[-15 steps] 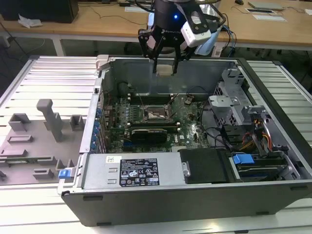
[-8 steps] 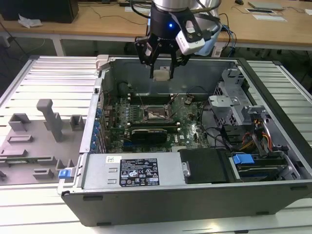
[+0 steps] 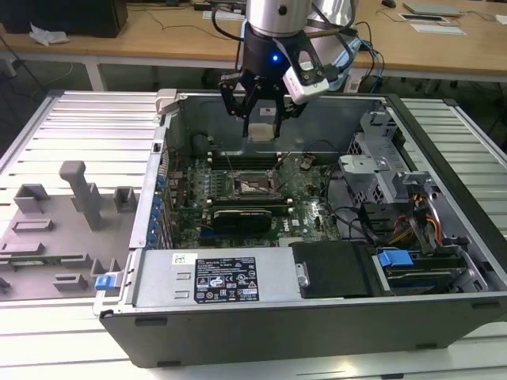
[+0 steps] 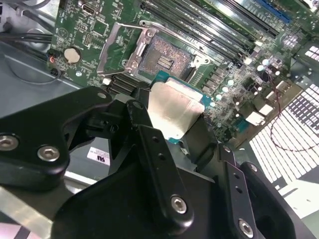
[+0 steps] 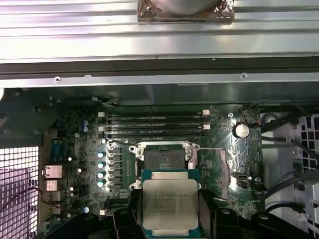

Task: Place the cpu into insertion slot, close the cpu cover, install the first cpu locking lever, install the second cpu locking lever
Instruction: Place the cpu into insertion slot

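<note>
One pincer (image 3: 261,120) clamped on cpu (image 5: 170,205), upper centre of exterior view; insertion slot (image 3: 255,184) directly beneath in frame, not touching.

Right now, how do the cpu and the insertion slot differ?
The cpu is held aloft in the gripper; the insertion slot sits on the motherboard. The cpu shows a silvery metal top; the insertion slot is a dark, uncovered, empty recess. Both are square and similarly sized.

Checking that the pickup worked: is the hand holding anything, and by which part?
Yes: the hand grips the cpu by two opposite side edges, metal top exposed; it is not yet in the slot.
</note>
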`<state>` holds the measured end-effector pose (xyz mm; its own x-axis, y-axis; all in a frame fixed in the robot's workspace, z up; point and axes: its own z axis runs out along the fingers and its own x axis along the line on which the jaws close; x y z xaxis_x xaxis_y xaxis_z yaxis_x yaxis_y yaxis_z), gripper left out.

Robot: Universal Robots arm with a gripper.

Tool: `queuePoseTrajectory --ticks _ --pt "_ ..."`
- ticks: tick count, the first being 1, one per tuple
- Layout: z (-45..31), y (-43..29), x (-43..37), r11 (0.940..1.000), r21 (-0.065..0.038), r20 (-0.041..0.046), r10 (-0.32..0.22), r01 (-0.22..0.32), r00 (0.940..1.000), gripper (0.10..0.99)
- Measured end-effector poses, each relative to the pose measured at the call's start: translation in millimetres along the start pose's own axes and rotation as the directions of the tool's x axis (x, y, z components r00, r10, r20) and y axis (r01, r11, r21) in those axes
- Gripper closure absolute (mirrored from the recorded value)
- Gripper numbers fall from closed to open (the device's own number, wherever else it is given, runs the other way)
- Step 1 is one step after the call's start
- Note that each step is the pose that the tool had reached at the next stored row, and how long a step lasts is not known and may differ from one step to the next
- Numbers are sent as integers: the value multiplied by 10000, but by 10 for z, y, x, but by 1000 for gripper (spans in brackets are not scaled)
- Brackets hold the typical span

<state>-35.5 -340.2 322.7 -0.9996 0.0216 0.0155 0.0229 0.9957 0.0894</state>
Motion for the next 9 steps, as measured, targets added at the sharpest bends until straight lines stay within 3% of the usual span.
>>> queuePoseTrajectory --ticks 7,9 --pt "208 -20 35 10000 1 0 -7 7 10000 545" --pt "226 -21 37 9994 -3 30 344 -344 9994 545"
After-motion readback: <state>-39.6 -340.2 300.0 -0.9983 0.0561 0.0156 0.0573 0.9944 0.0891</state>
